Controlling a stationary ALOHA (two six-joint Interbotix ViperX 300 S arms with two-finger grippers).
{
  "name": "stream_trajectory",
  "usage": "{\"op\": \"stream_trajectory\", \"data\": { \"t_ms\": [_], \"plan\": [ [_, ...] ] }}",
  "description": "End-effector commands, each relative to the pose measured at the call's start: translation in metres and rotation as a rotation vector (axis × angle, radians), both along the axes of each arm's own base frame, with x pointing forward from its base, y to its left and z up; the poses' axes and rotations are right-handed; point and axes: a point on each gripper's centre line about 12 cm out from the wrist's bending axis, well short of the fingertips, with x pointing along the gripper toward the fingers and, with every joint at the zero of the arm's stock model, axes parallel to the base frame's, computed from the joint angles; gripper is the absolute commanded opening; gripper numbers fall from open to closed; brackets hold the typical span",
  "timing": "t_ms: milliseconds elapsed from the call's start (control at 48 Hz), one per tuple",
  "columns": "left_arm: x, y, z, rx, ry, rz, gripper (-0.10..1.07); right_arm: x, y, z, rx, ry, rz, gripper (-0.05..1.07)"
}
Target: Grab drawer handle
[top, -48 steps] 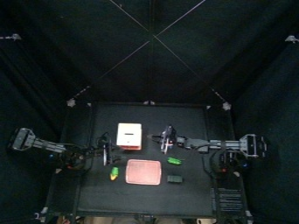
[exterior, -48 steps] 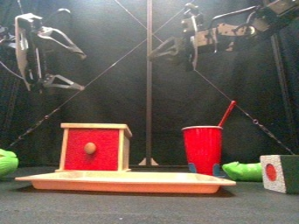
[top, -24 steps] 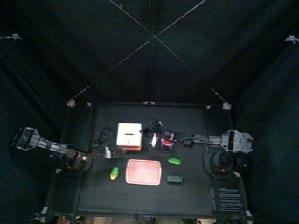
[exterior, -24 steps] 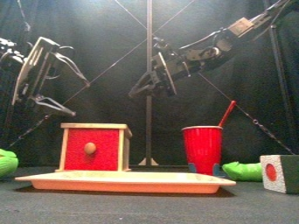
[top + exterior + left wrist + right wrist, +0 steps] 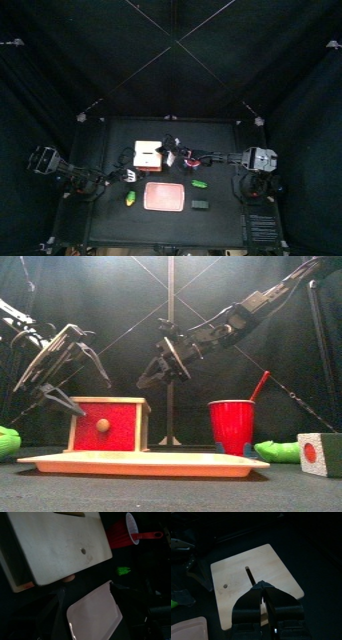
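The drawer [image 5: 107,424] is a cream box with a red front and a round knob [image 5: 102,425]. It stands behind the pink tray [image 5: 140,464]. In the top view the drawer [image 5: 146,153] lies left of centre. My right gripper [image 5: 159,364] hangs above the drawer's right side. In the right wrist view its jaws [image 5: 262,585] meet at a point over the cream drawer top [image 5: 234,574]. My left gripper [image 5: 60,381] hangs open just left of the drawer, at about its top height. The left wrist view shows the drawer top [image 5: 57,542] from close by.
A red cup [image 5: 231,426] with a red-handled utensil stands right of the drawer. Green pieces lie at the far left [image 5: 7,441] and right [image 5: 278,451]. A dark green block with a red dot [image 5: 321,453] stands at the far right. The pink tray [image 5: 164,196] lies in front.
Both arms have come down from high up. The right gripper has moved left over the drawer. The left gripper has dropped beside the drawer's left side.
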Motion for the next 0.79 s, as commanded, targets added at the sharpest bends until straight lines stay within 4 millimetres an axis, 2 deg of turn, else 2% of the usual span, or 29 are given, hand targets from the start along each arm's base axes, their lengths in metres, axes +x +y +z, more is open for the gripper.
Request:
{"op": "stream_trajectory", "data": {
  "t_ms": [0, 354, 771],
  "plan": [
    [0.007, 0.002, 0.004, -0.009, -0.013, 0.034, 1.02, 0.008, -0.007, 0.017, -0.015, -0.042, -0.008, 0.02],
    [0.018, 0.002, 0.0, -0.058, -0.001, 0.102, 1.02, 0.03, -0.018, -0.002, -0.028, 0.021, 0.006, 0.02],
    [0.023, 0.012, -0.006, -0.071, 0.021, 0.142, 1.02, 0.027, -0.017, -0.013, 0.003, 0.104, 0.011, 0.02]
  ]
}}
